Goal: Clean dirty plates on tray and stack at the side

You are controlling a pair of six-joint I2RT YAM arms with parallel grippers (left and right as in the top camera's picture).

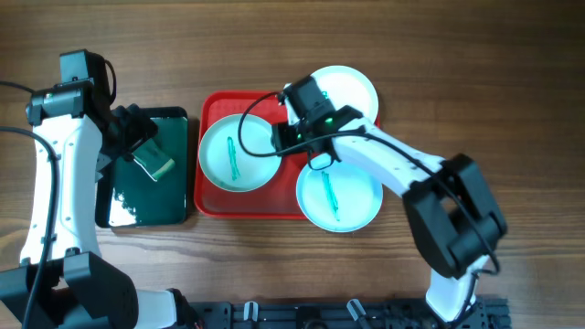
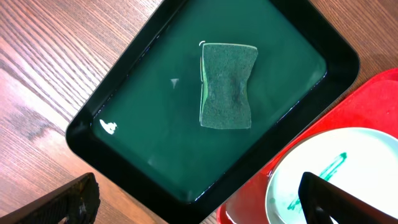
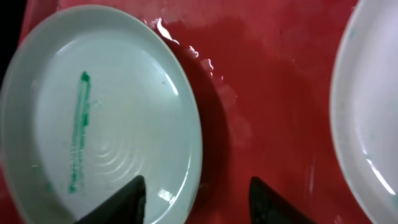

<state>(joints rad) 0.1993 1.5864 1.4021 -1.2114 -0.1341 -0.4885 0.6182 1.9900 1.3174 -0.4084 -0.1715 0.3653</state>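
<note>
Overhead, the red tray (image 1: 210, 199) sat mid-tabletop (image 1: 475, 55) with three plates. A streaked plate (image 1: 236, 153) lay inside it toward 9 o'clock. A second streaked plate (image 1: 340, 196) overhung its 4 o'clock corner, and a third overlapped its 1 o'clock corner. The right tool (image 3: 196, 193) straddled the right rim of the 9 o'clock plate, its fingers apart. The left tool (image 2: 198, 186), also spread apart, hung above the dark green tray (image 1: 137, 206) at 9 o'clock, where a green sponge (image 2: 227, 87) lay.
</note>
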